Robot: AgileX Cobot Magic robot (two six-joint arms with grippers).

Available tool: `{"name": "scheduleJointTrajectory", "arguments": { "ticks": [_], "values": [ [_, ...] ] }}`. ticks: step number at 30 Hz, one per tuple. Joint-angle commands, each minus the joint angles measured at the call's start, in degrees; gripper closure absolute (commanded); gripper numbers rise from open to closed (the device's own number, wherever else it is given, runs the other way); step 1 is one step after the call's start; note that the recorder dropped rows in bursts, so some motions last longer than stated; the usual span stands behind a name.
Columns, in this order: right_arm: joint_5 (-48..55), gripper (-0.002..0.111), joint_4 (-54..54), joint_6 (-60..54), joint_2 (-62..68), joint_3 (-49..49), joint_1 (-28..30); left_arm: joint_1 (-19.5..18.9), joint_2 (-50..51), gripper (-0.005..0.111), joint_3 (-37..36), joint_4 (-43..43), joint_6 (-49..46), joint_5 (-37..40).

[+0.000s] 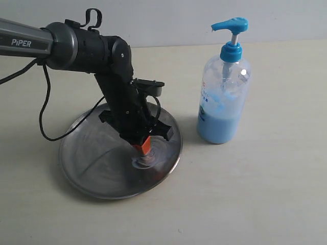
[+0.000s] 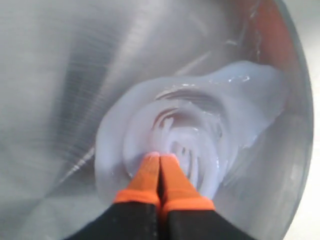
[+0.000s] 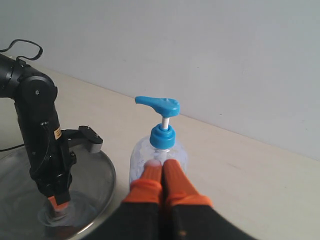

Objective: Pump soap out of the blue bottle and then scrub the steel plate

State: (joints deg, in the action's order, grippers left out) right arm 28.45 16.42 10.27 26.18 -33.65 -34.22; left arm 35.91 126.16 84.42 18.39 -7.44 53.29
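Left claw (image 2: 160,159), black w/ orange tips, is pressing its two fingers flat together, nothing pinched btw them. The tips are dipping into the light blue soap (image 2: 210,120), which is lying as a swirled film. That film is sitting on the round, shallow, brushed steel plate (image 1: 84,173), off-centre, toward the rim nearest the bottle. Plate is resting flat on the pale desk (image 1: 265,194). It is looking stiff, thin, prob. light, and slick where soaped, so hard sideways rubbing near the rim is risking a slide or a tip. Pressing down w/ small strokes is looking safer. For steadying, the dry far rim is the spot.

Right claw (image 3: 162,165), same orange tips, is likewise holding its fingers pressed together, empty. It is hanging back from the tall clear-plastic blue bottle (image 1: 224,102) and pointing at it. Bottle is standing upright on the desk near the plate, not touching. It is under half full, so light, thin-walled, prob. dentable, tippy. Best contact is straight down on the bright blue pump head (image 1: 230,24), w/ any body grip low.
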Motion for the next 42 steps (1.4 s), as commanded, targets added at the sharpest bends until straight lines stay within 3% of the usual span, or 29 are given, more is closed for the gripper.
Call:
{"name": "scheduleJointTrajectory", "arguments": {
  "ticks": [1, 14, 26, 42],
  "values": [
    [-0.7, 0.108, 0.2, 0.2, -0.1, 0.3, 0.2, 0.1, -0.5, 0.107, -0.9, 0.8, 0.5, -1.0],
    [-0.7, 0.108, 0.5, 0.2, -0.1, 0.3, 0.2, 0.1, -11.4, 0.107, -0.9, 0.1, 1.9, -7.3],
    [-0.7, 0.108, 4.6, 0.0, -0.1, 0.3, 0.2, 0.1, -23.8, 0.107, -1.3, 0.1, 1.9, -7.2],
    [-0.1, 0.108, 6.4, -0.2, -0.1, 0.3, 0.2, 0.1, -48.4, 0.107, -18.3, -1.6, 1.7, -12.9]
  ]
}}
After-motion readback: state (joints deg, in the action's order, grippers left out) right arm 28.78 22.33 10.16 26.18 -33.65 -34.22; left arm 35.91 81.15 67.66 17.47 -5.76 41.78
